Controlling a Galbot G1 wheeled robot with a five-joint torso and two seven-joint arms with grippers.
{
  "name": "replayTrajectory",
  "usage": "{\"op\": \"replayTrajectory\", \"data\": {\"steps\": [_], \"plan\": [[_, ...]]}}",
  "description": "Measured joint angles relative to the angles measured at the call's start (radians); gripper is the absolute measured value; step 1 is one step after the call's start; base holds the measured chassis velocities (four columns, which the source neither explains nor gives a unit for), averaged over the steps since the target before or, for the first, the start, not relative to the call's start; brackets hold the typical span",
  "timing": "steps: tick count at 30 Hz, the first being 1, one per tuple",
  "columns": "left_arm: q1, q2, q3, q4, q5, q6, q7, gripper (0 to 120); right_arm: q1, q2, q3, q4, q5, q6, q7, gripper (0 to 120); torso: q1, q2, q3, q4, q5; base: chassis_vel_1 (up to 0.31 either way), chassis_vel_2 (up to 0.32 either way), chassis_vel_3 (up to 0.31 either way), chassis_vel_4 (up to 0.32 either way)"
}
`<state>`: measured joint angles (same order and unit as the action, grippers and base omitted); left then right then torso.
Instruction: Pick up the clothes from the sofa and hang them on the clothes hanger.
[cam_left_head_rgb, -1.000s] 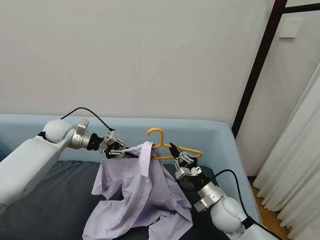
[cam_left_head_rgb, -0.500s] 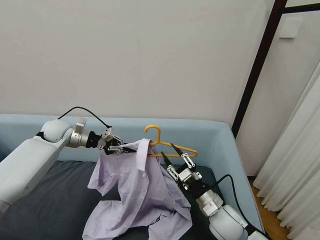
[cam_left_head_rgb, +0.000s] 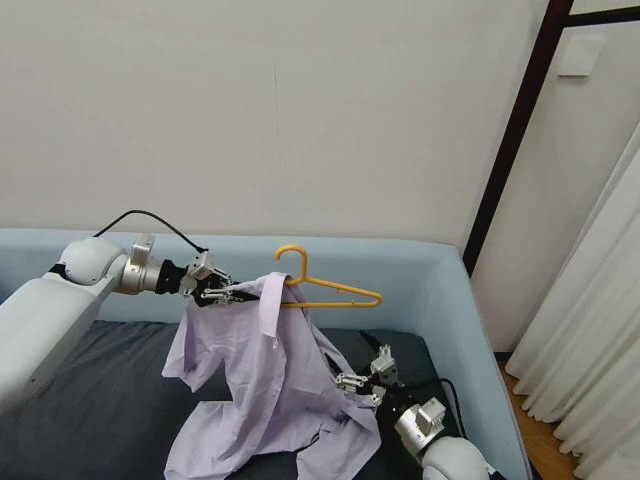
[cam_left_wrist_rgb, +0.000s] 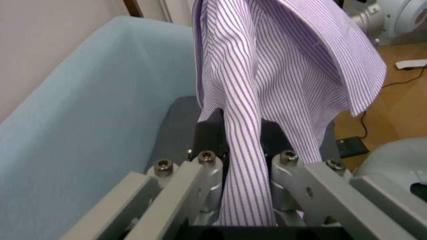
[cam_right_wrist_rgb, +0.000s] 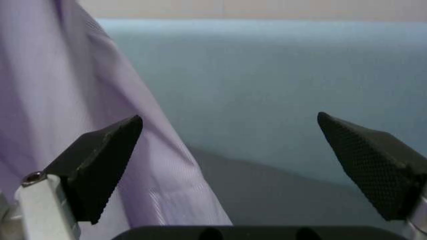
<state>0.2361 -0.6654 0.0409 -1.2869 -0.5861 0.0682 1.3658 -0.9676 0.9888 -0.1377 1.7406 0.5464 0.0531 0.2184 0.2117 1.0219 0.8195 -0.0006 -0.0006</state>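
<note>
Head view: blue sofa (cam_left_head_rgb: 425, 268), dark cushion (cam_left_head_rgb: 90, 390), white wall (cam_left_head_rgb: 300, 120); left pincer (cam_left_head_rgb: 216, 291) clamps shirt (cam_left_head_rgb: 270, 385).

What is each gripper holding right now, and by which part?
Left gripper pinches the shirt at its upper edge; right gripper is open, holding nothing.
</note>
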Motion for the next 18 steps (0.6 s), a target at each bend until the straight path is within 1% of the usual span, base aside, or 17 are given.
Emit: {"op": "replayTrajectory", "data": {"steps": [2,5,12,15,16,18], "plan": [[0.008,0.004,-0.008,-0.003,-0.001,-0.002,0.0,7,-0.001,0.001,-0.003,-0.004,0.003,-0.011,0.005,100,0.0,0.0,0.0,0.0,0.0,0.0,0.0,0.0,0.0],[0.026,0.007,-0.025,-0.006,-0.002,-0.009,0.001,7,-0.016,0.005,-0.019,-0.005,0.009,-0.022,0.003,100,0.0,0.0,0.0,-0.0008,-0.0002,0.0,0.0,0.0,0.0],[0.045,0.004,-0.036,-0.006,-0.003,-0.015,-0.001,7,-0.03,0.029,-0.034,-0.037,-0.024,-0.014,-0.016,100,0.0,0.0,0.0,-0.0005,-0.0001,0.0,0.0,0.0,0.0],[0.052,0.008,-0.037,-0.008,-0.003,-0.017,-0.003,7,-0.041,0.038,-0.033,-0.064,-0.137,-0.01,-0.017,100,0.0,0.0,0.0,-0.0005,-0.0001,0.0,0.0,0.0,0.0],[0.052,0.008,-0.037,-0.008,-0.003,-0.017,-0.003,7,-0.041,0.038,-0.033,-0.064,-0.137,-0.01,-0.017,100,0.0,0.0,0.0,-0.0005,-0.0001,0.0,0.0,0.0,0.0],[0.052,0.011,-0.037,-0.008,-0.003,-0.019,-0.006,7,-0.049,0.047,-0.033,-0.085,-0.227,0.002,-0.016,100,0.0,0.0,0.0,-0.0006,-0.0001,0.0,0.0,0.0,0.0]]}}
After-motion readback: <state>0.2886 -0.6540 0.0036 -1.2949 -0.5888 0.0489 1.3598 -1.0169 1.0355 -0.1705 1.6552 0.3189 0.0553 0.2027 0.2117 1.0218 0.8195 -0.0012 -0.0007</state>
